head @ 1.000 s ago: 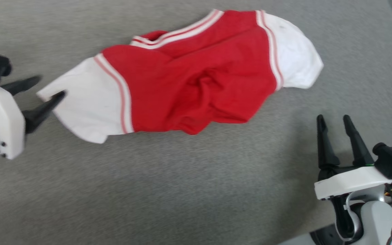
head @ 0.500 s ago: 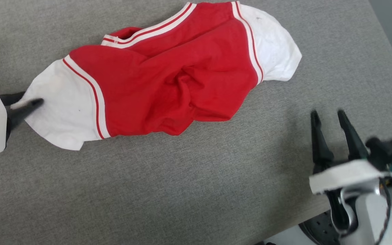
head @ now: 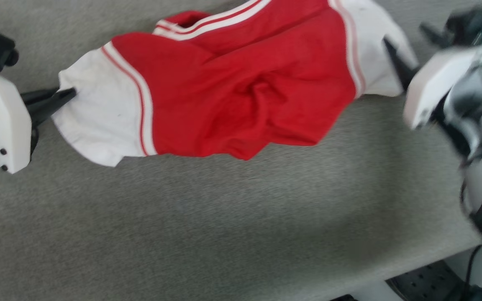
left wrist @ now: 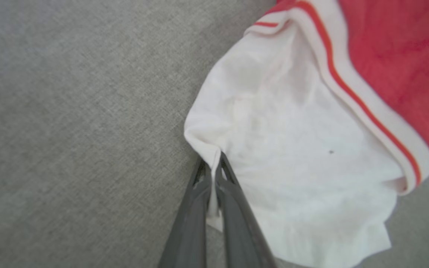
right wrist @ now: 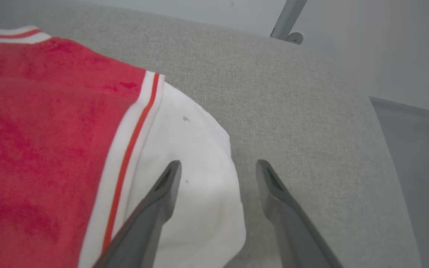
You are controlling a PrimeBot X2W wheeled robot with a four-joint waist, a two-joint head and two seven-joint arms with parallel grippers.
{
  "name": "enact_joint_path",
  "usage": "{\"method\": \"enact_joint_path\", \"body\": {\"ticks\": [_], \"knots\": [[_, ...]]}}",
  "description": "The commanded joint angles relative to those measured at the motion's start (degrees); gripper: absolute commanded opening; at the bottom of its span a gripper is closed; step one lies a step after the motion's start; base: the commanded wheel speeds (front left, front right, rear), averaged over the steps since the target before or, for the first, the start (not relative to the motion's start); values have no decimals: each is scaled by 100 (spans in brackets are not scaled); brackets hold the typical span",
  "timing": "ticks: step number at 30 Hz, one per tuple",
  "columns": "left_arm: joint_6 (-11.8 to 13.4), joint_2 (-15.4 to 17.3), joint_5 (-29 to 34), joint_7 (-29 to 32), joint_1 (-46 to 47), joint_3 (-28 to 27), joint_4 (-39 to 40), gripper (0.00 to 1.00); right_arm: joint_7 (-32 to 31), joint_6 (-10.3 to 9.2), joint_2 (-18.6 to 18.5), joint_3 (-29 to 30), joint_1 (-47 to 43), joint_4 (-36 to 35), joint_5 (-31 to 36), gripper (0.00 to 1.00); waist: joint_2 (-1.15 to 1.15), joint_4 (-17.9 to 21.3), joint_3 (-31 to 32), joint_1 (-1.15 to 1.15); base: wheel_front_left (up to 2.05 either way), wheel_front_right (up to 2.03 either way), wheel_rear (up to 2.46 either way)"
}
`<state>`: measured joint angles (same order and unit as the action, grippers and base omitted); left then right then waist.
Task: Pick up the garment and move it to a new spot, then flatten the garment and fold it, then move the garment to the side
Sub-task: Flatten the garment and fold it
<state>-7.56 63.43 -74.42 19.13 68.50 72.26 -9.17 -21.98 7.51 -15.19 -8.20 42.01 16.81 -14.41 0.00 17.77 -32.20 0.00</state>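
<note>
Head view. Rumpled across the upper half of the frame, on the grey table (head: 224,234): the garment (head: 245,83), red body bunched at centre, a white sleeve at either end. At middle left, left pincer (head: 68,93) closed flat on the hem of the left-frame sleeve (head: 94,121). At upper right, blurred, right pincer (head: 404,35) beside the right-frame sleeve (head: 373,58) — finger spread hard to read here.

Left wrist view. Fingers pressed together low in the frame, a thin fold of white hem nipped between the tips. Only a small bite of cloth.

Right wrist view. Fingers wide apart, holding nothing. One tip over the white sleeve, the other over bare table just past its edge.

Step in hand, by judgement: securing the second sleeve ahead of the lift. Lower the right pincer to straddle the hem, then close on a deeper bite than at the left. Raise both ends together and level — guards against the soft jersey slipping from the shallow left grip. Avoid tugging the sleeves hard apart.
</note>
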Motion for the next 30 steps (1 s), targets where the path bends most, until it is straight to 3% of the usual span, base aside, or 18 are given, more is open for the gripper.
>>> {"method": "enact_joint_path", "body": {"ticks": [1, 9, 16, 17, 18, 19, 20, 25, 30], "knots": [[15, -119, 58, -26, -24, 148, 13, 0, -256, -4, -110, -7, 376, 294, -269, 100, 0, -223, -204, 0, 0, 0, 0], [22, -218, 229, -159, 147, 197, 262, 0, -1297, -4, -283, -335, 1434, 1405, -685, 100, 0, -557, -544, 0, 0, 0, 0], [21, -282, 302, -199, 77, 227, 418, 0, -2057, -3, -92, -433, 1593, 2001, -815, 100, 0, -630, -620, 0, 0, 0, 0], [21, -295, 314, -205, 71, 230, 436, 0, -2173, -3, -58, -423, 1604, 2057, -813, 80, 0, -632, -625, 0, 0, 0, 0], [21, -310, 319, -216, 68, 231, 450, 0, -2255, -3, -49, -389, 1610, 2096, -788, 48, 0, -634, -627, 0, 0, 0, 0], [20, -323, 316, -221, 72, 231, 458, 0, -2325, -3, -49, -347, 1629, 2132, -736, 33, 0, -636, -630, 0, 0, 0, 0], [20, -335, 309, -225, 77, 231, 466, 0, -2394, -4, -48, -305, 1639, 2168, -689, 0, 0, -637, -632, 0, 0, 0, 0], [15, -394, 194, -284, 65, 229, 466, 0, -2510, -5, -17, -12, 1618, 2129, -543, 0, 0, -637, -591, 0, 0, 0, 0], [15, -518, 44, -661, 84, 181, 391, 0, -1989, -4, -10, 201, 1633, 1618, -610, 0, 0, -693, -388, 0, 0, 0, 0]]}}
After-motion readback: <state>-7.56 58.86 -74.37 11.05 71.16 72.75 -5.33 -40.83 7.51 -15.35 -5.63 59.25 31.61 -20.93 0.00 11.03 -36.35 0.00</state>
